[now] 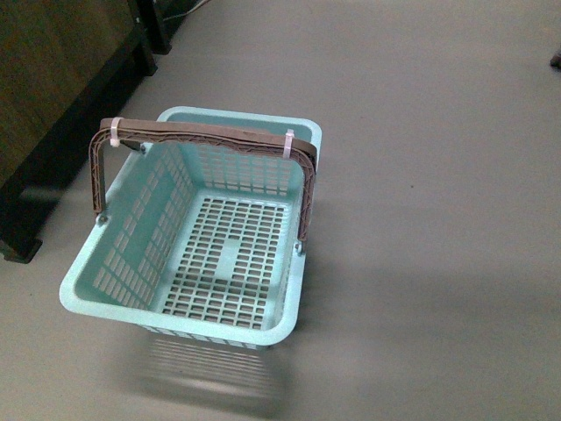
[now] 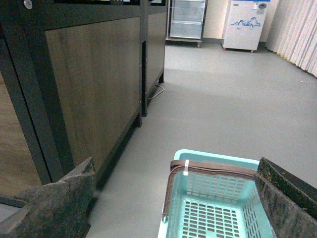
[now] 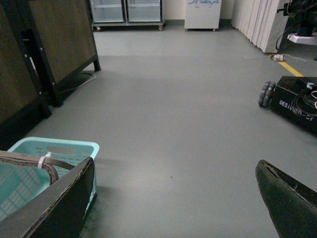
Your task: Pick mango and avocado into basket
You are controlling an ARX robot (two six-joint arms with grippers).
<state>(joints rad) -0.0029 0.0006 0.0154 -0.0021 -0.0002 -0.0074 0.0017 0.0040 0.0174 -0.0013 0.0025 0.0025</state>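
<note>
The teal basket (image 1: 88, 294) stands on the grey floor (image 1: 438, 219) near a dark wooden cabinet (image 1: 53, 79), its lattice bottom bare and its brown handles (image 1: 202, 133) raised together, while the left claw (image 2: 176, 163) and right claw (image 3: 174, 163) hang wide open, gripping nothing.

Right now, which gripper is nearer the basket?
Left. The left gripper points at the basket, framed between its jaws; the right gripper points at bare floor, the basket off to one side.
</note>
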